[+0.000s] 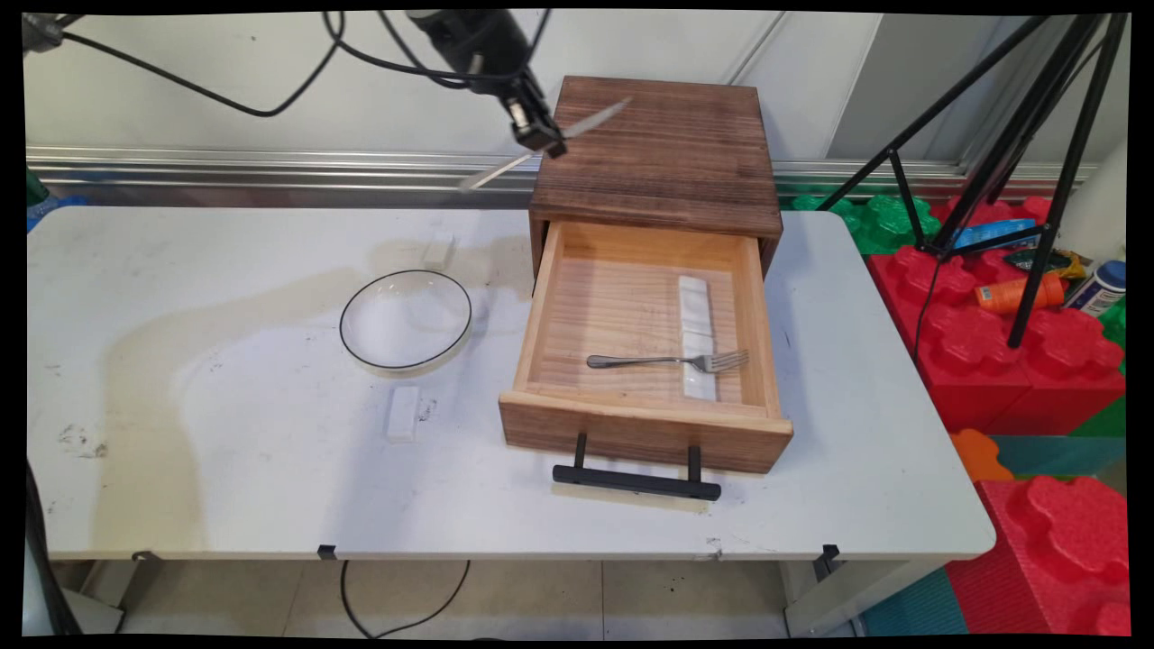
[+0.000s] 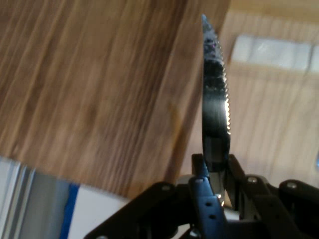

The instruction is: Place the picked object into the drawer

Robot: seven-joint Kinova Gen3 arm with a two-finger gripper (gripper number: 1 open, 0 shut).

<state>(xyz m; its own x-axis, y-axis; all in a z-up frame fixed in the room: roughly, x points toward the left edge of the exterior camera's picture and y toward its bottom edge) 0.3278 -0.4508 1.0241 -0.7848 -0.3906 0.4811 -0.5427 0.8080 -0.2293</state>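
**Knife pinched high above the cabinet's top**

My claw (image 1: pixel 539 135) hangs in the air over the back left corner of the wooden cabinet (image 1: pixel 663 149), pressed together on a table knife (image 1: pixel 590 120). I pinch it mid-length, so the serrated blade sticks out toward the cabinet and the handle trails away from it. In the hand view the blade (image 2: pixel 215 99) stands on edge between my fingers (image 2: pixel 205 199), teeth to the right.

Below me the drawer (image 1: pixel 645 424) is pulled wide open. Inside lies 1 fork (image 1: pixel 672 361), its tines propped on a white rest (image 1: pixel 696 333) so they stay off the wood.

On the tabletop (image 1: pixel 225 469) sit a white plate (image 1: pixel 406 318) with a black rim and 2 small white blocks, one behind it (image 1: pixel 438 250) and one in front (image 1: pixel 403 413).

I can read no brand, label or writing on any of these.
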